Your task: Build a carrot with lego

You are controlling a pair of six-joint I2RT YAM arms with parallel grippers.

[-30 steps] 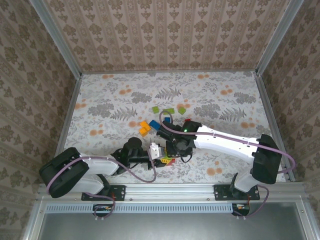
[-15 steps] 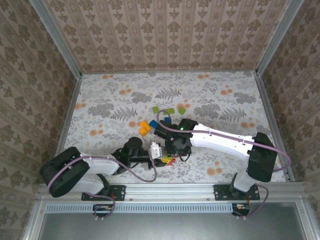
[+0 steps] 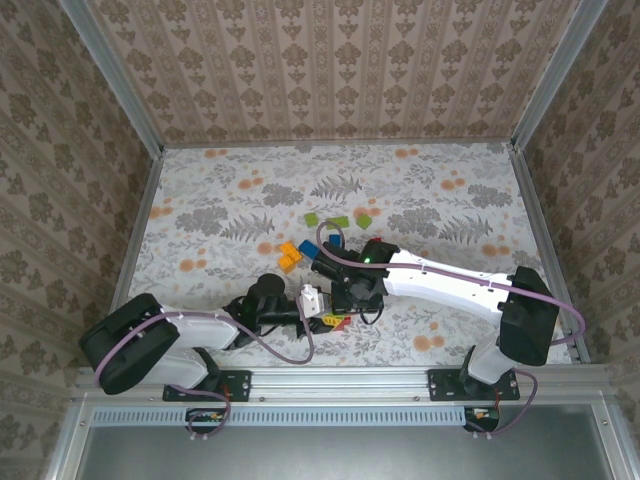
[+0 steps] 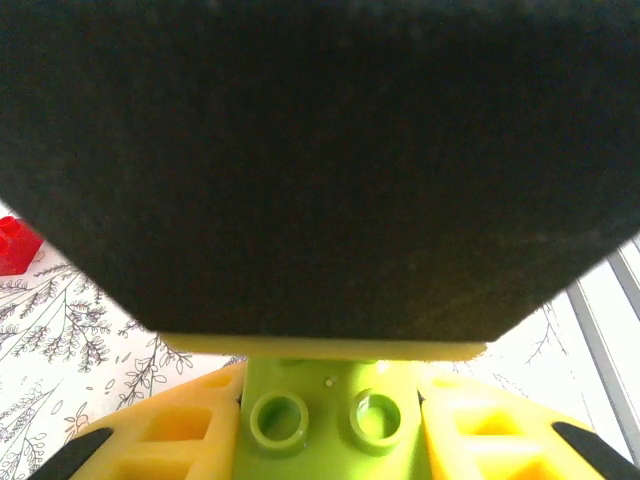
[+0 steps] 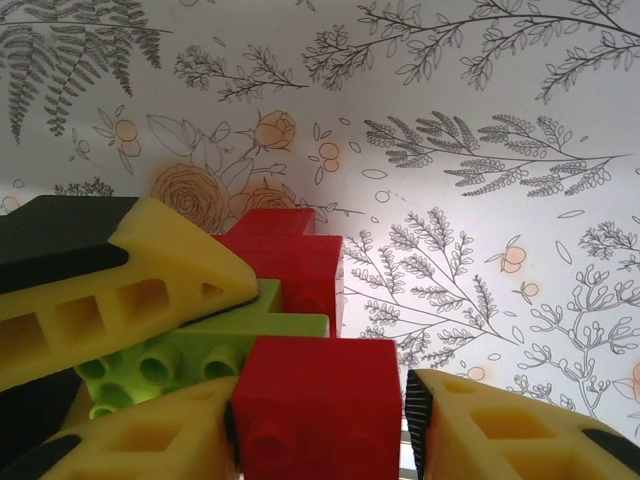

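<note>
Left hand (image 4: 320, 435) clamped shut on the carrot (image 3: 333, 322), a studded stack of glossy green, yellow and red bricks at its three o'clock tip, right hand (image 5: 320, 435) parted loosely round a red brick (image 5: 315, 385), loose lego (image 3: 290, 256) at twelve o'clock, floral-printed counter (image 3: 220, 220)

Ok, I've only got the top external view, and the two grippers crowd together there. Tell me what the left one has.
Observer: In its wrist view the left gripper is shut on a green brick, with two studs facing the camera.
Operator: Now report the right one.
Observer: In its wrist view a red brick sits inside the right gripper. There is a thin gap at one finger, so it looks open rather than clamped.
</note>
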